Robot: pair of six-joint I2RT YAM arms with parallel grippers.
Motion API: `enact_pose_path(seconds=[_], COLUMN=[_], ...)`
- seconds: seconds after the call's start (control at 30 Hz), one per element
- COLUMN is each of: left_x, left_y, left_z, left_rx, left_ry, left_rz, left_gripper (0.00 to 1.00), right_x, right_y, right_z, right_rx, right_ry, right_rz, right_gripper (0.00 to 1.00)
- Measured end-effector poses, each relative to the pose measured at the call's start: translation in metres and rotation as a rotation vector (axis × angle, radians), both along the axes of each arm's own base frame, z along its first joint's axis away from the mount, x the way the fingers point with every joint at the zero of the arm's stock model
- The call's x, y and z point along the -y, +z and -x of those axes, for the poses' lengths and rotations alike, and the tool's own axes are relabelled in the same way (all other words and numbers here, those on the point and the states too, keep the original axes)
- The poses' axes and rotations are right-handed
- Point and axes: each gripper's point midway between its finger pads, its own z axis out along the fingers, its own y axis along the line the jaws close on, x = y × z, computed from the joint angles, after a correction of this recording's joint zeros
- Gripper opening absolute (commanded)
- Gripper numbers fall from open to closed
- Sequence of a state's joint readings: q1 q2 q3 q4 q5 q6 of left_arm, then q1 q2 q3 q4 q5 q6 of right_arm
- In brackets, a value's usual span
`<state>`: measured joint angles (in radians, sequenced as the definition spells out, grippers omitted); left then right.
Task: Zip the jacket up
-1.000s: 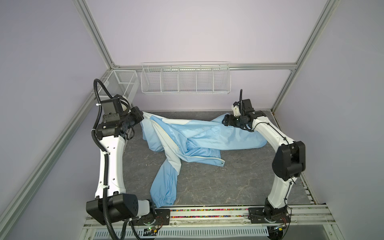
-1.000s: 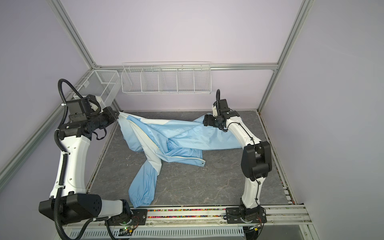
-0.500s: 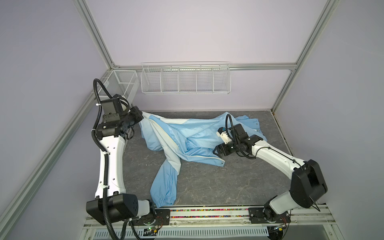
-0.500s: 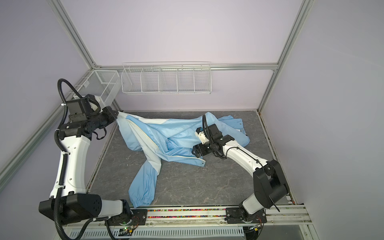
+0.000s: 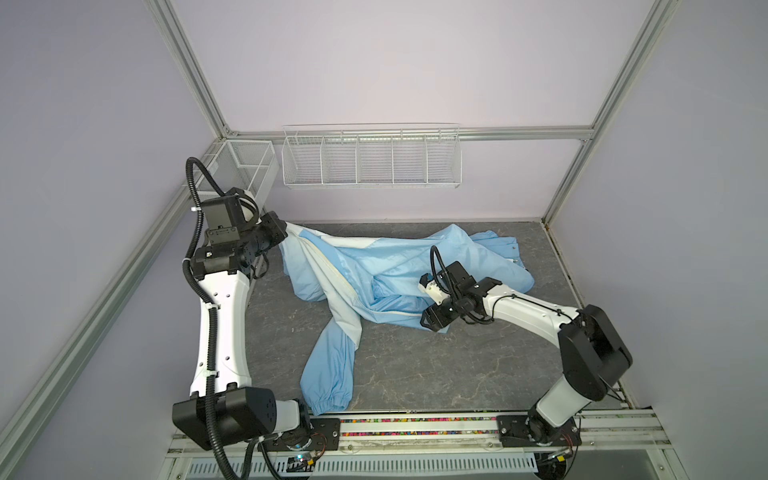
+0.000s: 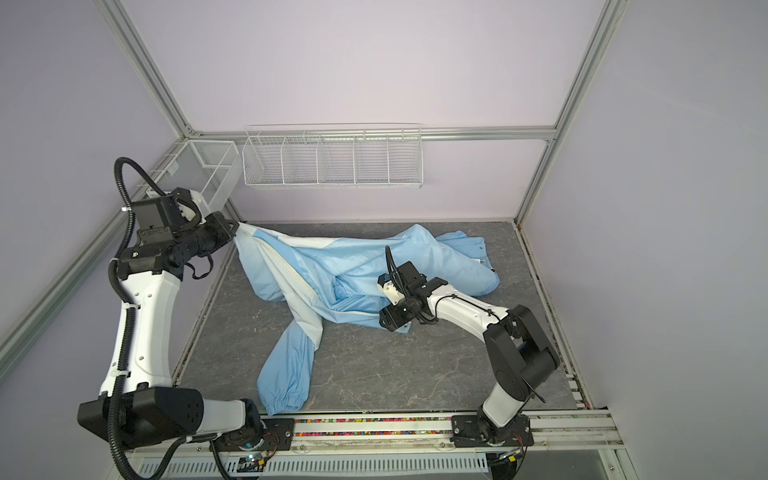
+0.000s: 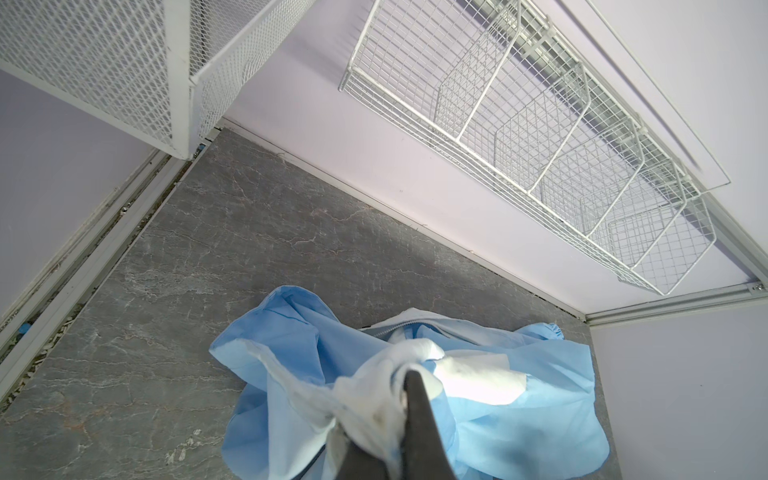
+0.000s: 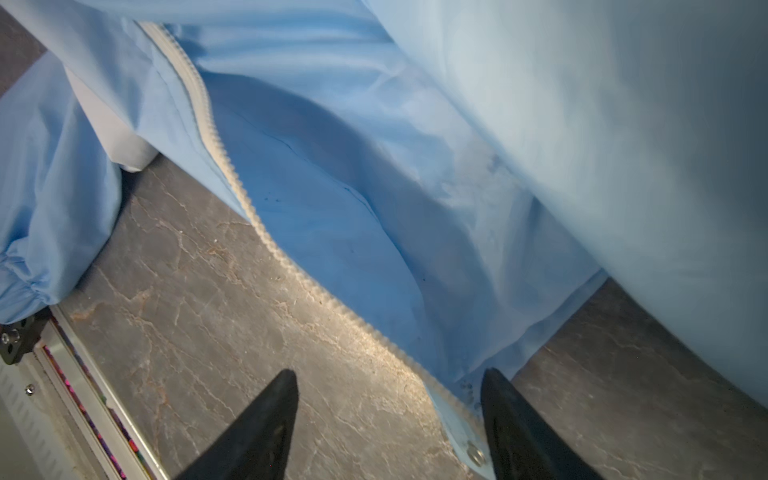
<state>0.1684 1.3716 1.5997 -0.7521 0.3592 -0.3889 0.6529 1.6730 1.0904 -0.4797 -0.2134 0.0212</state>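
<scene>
Jacket [image 5: 374,266] whitish end pinched in left gripper [image 5: 279,232] as anchor; right gripper [image 8: 390,374], fingers wide, straddles zipper [image 8: 266,237] end, likely to grab it.

White links [image 5: 220,316], black joints [image 5: 590,361], ribbed cable [image 5: 192,178]

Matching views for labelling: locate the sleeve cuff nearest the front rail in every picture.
Top view: cuff at the bottom, left of centre, against the rail.
Top view: same spot, by the rail.
Left wrist: not in it.
Right wrist: cuff at the left edge.
Shared landmark: the rail, beside the cuff wherever it shows.
</scene>
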Motion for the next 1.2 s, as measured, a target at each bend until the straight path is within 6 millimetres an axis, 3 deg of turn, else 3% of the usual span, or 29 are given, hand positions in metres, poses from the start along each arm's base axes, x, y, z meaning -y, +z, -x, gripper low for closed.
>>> enact_pose_path(seconds=[0.1,0.17,0.3,0.43,0.53,0.63,0.73,0.83,0.93,1.03,1.2], left_x=[-0.001,-0.003,-0.005,-0.009,-0.015,-0.029,-0.04,-0.046,-0.05,-0.054,-0.058], left_y=[-0.001,-0.001,-0.002,-0.004,-0.008,-0.017,-0.02,-0.016,-0.002,0.018,0.045], left_z=[0.0,0.0,0.0,-0.001,-0.004,-0.013,-0.029,-0.047,-0.061,-0.072,-0.074], left_rx=[-0.002,-0.002,-0.004,-0.007,-0.015,-0.038,-0.054,-0.049,-0.021,0.02,0.076], left_ry=[0.0,0.003,0.005,0.012,0.028,0.066,0.095,0.11,0.123,0.141,0.164], left_rz=[0.003,0.005,0.009,0.015,0.016,0.026,0.037,0.055,0.074,0.082,0.078], left_gripper=[0.0,0.0,0.0,0.0,0.0,0.0,0.0,0.0,0.0,0.0,0.0], right_x=[-0.002,-0.002,-0.003,-0.01,-0.021,-0.034,-0.039,-0.027,-0.01,0.003,0.007], right_y=[-0.008,-0.011,-0.01,-0.001,0.017,0.065,0.135,0.208,0.262,0.296,0.319], right_z=[0.002,0.001,-0.004,-0.003,0.01,0.026,0.034,0.036,0.04,0.048,0.071], right_rx=[-0.006,-0.003,0.016,0.039,0.064,0.136,0.254,0.399,0.495,0.543,0.541], right_ry=[0.011,0.012,-0.001,0.01,0.051,0.099,0.114,0.085,0.055,0.047,0.105], right_rz=[0.025,0.039,0.056,0.064,0.053,-0.015,-0.131,-0.243,-0.327,-0.386,-0.464], right_gripper=[0.6,0.48,0.1,0.08,0.08,0.07,0.07,0.07,0.07,0.07,0.07])
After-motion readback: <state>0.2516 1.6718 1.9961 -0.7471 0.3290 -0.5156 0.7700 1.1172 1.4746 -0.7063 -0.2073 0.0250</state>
